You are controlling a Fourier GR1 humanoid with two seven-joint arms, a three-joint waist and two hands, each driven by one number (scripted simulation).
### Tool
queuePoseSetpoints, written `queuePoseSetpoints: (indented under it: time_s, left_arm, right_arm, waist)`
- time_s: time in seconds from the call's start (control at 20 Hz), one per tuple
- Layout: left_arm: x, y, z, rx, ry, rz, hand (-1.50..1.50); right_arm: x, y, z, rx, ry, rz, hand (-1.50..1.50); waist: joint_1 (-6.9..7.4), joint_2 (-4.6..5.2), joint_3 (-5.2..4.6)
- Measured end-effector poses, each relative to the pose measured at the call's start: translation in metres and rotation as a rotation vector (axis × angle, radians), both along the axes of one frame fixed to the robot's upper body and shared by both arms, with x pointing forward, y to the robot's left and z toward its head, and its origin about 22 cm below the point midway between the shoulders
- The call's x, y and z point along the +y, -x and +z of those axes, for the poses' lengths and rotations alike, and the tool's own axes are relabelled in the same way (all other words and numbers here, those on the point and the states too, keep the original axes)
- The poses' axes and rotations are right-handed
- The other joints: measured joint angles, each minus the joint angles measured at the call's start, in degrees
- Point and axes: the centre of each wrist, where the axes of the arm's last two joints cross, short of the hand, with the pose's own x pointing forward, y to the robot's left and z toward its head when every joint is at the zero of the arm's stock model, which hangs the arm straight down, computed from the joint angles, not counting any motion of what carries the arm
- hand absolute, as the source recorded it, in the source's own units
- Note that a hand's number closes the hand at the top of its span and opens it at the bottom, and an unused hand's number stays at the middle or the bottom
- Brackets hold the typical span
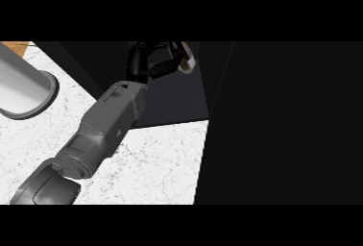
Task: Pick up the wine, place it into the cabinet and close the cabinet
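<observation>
My left forearm [106, 125] reaches from the lower left up into the dark cabinet [177, 96] at the top middle. My left hand [145, 60] is inside the cabinet opening with its fingers curled. At its fingertips shows a small pale and brown piece, which looks like part of the wine bottle [187, 61]. The hand and the dark interior hide the rest of the bottle. My right hand is out of the picture.
A tall dark cabinet door or panel [284, 125] fills the right half of the view. A grey cylinder [21, 86] stands on the white speckled counter [156, 163] at the left. A strip of wood [18, 47] shows at the top left corner.
</observation>
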Motion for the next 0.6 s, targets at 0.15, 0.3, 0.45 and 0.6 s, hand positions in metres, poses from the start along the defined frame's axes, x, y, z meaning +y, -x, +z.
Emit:
queuePoseSetpoints:
  time_s: [0.15, 0.3, 0.45, 0.6]
  left_arm:
    - [-0.008, -0.001, 0.005, -0.034, 0.062, -0.072, 1.50]
    - [-0.015, -0.003, 0.014, -0.052, 0.106, -0.131, -1.50]
    - [-0.022, -0.004, 0.021, -0.052, 0.135, -0.181, -1.50]
    - [-0.026, -0.005, 0.025, -0.051, 0.154, -0.211, -1.50]
  right_arm:
    - [-0.001, 0.001, 0.000, 0.007, 0.004, -0.009, -1.50]
    - [-0.003, 0.001, 0.000, 0.009, 0.011, -0.013, -1.50]
    - [-0.005, 0.001, 0.000, 0.009, 0.018, -0.021, -1.50]
    - [-0.006, 0.002, 0.000, 0.011, 0.018, -0.036, -1.50]
  waist:
    - [0.81, -0.34, 0.02]
    - [1.40, -0.65, 0.03]
    - [2.11, -0.85, 0.07]
    - [2.80, -1.11, 0.09]
